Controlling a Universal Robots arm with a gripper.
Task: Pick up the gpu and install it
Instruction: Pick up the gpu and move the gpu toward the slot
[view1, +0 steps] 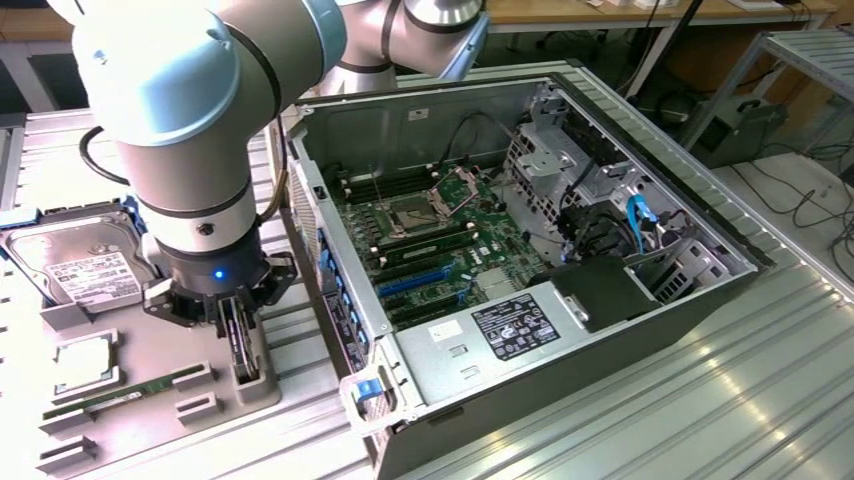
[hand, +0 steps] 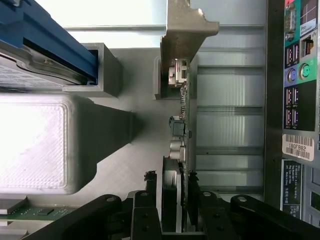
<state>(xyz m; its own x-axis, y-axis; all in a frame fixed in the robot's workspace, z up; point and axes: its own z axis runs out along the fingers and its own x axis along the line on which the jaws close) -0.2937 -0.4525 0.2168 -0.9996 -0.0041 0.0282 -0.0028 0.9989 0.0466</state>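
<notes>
To the exterior view's left of an open computer case (view1: 534, 250), a grey fixture tray (view1: 154, 345). On the tray, well apart from one another: a silver hard drive (view1: 74, 262), a processor chip (view1: 83, 362) and a narrow RAM stick (view1: 114, 395). Inside the case, a green motherboard (view1: 427, 230).

Upright on its edge in a tray slot, just beside the case wall: the gpu (hand: 182, 125), with its pale metal bracket (hand: 182, 30) at the end away from the wrist. Directly above, pointing straight down: the gripper (view1: 240, 335). Black fingers (hand: 145, 215) drawn in against both faces of the card, pinching the gpu at its fan end.
</notes>
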